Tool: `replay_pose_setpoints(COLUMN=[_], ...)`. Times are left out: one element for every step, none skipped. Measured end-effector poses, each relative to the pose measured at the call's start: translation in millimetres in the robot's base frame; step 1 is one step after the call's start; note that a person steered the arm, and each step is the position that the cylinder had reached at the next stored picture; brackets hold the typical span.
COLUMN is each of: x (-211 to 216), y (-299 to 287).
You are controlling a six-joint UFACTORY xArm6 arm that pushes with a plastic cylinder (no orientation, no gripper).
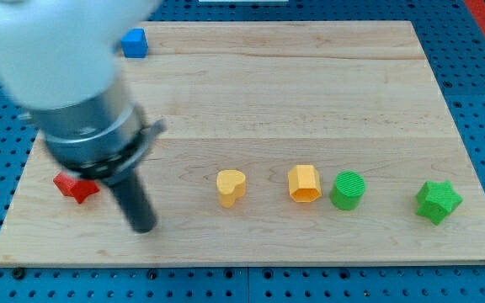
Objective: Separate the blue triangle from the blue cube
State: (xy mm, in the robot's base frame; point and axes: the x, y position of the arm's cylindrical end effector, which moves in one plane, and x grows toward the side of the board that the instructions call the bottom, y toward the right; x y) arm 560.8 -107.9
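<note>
A blue cube [134, 43] sits near the view's top left of the wooden board [310, 101], partly behind the arm's blurred white body. The blue triangle does not show; the arm may hide it. My tip [144, 227] is at the lower left of the board, far below the blue cube and just right of a red star-shaped block [75, 187]. The arm looks motion-blurred.
In a row across the lower board lie a yellow heart-shaped block [231, 187], a yellow hexagonal block [304, 183], a green round block [347, 190] and a green star block [438, 201]. The board's bottom edge lies close below my tip.
</note>
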Motion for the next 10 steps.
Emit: replay_pose_setpoints(x=[-103.9,-185.7,-279.9,-332.2,-341.3,-320.2,-274.8,-243.5,-271.8,-303.4], y=[2.4,67.4,53.8,-0.3,-64.5,-95.8,-109.4,-115.2,-103.5,-168.9])
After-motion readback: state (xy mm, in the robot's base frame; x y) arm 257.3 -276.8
